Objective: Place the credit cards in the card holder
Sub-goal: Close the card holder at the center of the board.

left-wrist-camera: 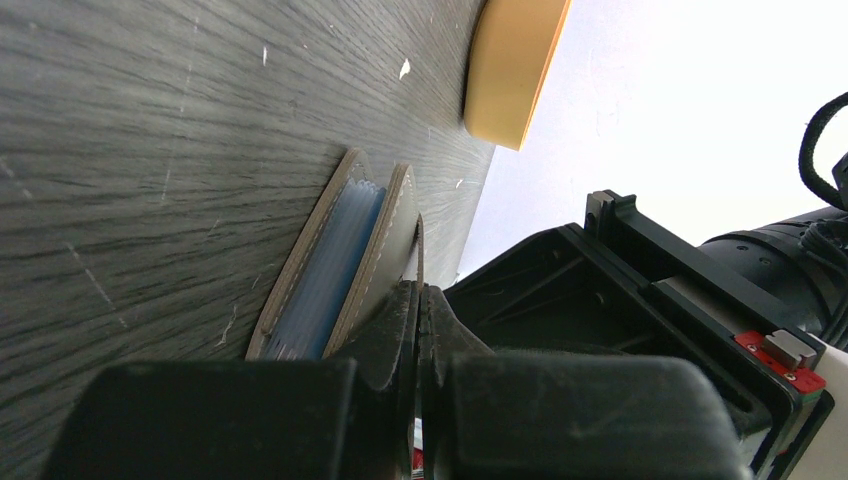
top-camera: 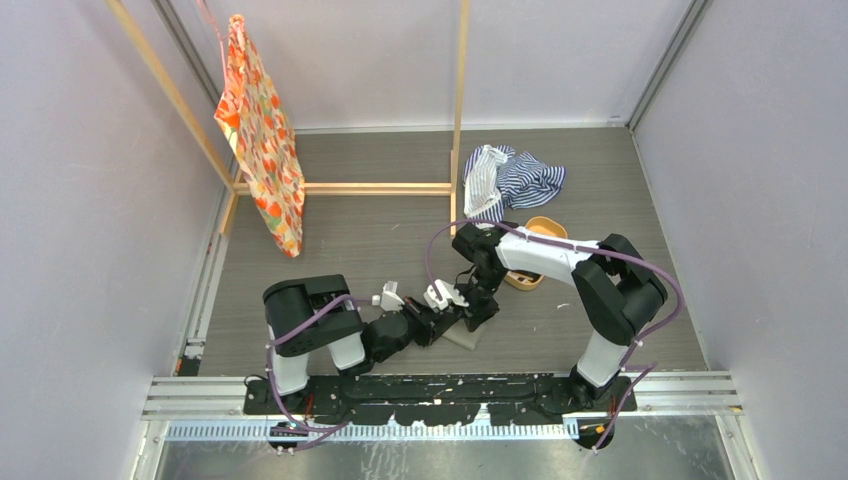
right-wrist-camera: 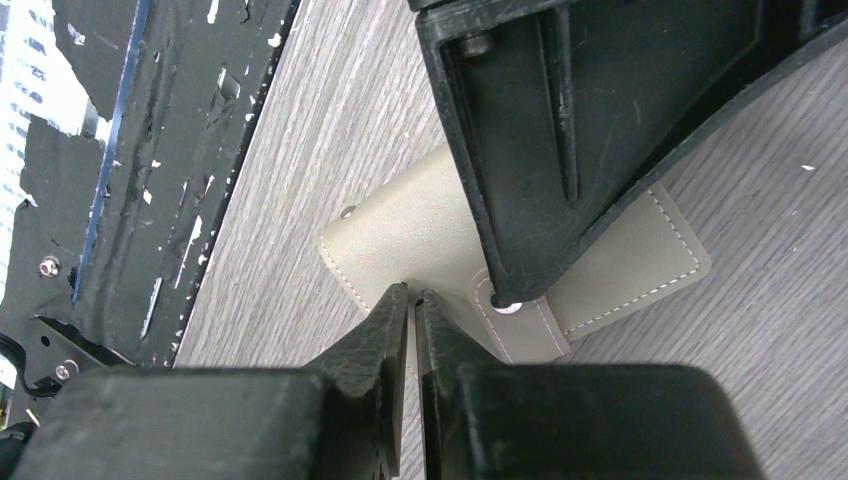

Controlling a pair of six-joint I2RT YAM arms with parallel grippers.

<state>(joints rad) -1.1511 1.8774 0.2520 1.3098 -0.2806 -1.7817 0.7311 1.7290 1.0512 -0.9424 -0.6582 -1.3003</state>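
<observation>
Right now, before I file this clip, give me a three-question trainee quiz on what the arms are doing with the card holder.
1. True or false: the orange tray lies on top of the card holder.
2. The left gripper is shut on: A the striped cloth; B a thin flap of the card holder; C nothing.
3. What colour are the plastic sleeves showing between the holder's leaves in the left wrist view?
Key: 1 false; 2 B; 3 pale blue.
</observation>
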